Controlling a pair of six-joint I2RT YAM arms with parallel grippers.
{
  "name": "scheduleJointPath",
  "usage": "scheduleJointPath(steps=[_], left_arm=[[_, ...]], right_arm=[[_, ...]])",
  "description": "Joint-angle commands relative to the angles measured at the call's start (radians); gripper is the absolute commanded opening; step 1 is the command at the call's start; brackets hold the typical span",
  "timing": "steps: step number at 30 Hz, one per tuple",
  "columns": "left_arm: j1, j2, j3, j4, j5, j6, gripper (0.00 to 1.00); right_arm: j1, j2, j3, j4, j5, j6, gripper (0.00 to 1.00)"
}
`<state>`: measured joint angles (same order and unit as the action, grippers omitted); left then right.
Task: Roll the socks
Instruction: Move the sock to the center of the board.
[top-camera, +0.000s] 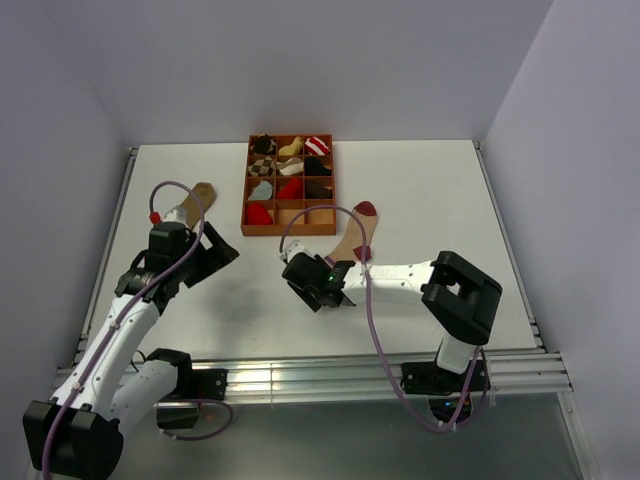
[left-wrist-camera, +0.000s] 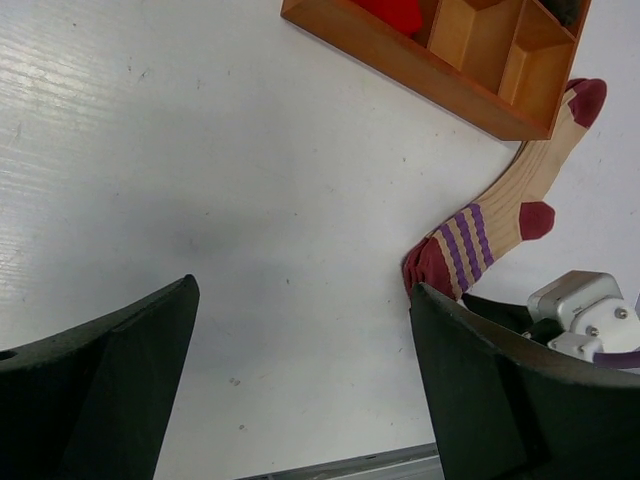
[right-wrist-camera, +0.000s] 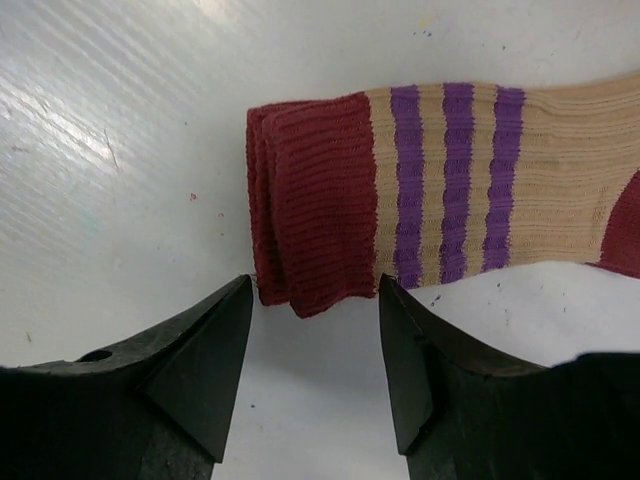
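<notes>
The beige sock (top-camera: 356, 233) with purple stripes and maroon cuff, heel and toe lies flat just in front of the wooden box. In the right wrist view its maroon cuff (right-wrist-camera: 312, 200) is folded over on itself. My right gripper (right-wrist-camera: 315, 292) is open and empty, its tips at the cuff's near edge; it also shows in the top view (top-camera: 330, 272). The same sock shows in the left wrist view (left-wrist-camera: 505, 222). A plain brown sock (top-camera: 196, 198) lies at the far left. My left gripper (top-camera: 222, 255) is open and empty above bare table (left-wrist-camera: 305, 330). No loose red patterned sock shows.
A wooden compartment box (top-camera: 247, 200) with several small rolled bundles stands at the back middle; its corner shows in the left wrist view (left-wrist-camera: 400, 55). The table's metal rail (top-camera: 330, 378) runs along the near edge. Grey walls enclose the sides.
</notes>
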<state>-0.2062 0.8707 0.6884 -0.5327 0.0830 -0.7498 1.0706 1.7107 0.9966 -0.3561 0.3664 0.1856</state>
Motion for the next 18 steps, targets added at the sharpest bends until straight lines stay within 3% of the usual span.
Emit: scheduleJointPath(steps=[1,18], left_arm=[[-0.001,0.008,-0.007,0.045,0.02,-0.006,0.92],[-0.001,0.014,-0.006,0.036,0.015,0.006,0.91]], right_arm=[[0.014,0.023,0.048,-0.029,0.009,-0.063,0.6],[0.058,0.127,0.08,-0.026,0.068,-0.138,0.52]])
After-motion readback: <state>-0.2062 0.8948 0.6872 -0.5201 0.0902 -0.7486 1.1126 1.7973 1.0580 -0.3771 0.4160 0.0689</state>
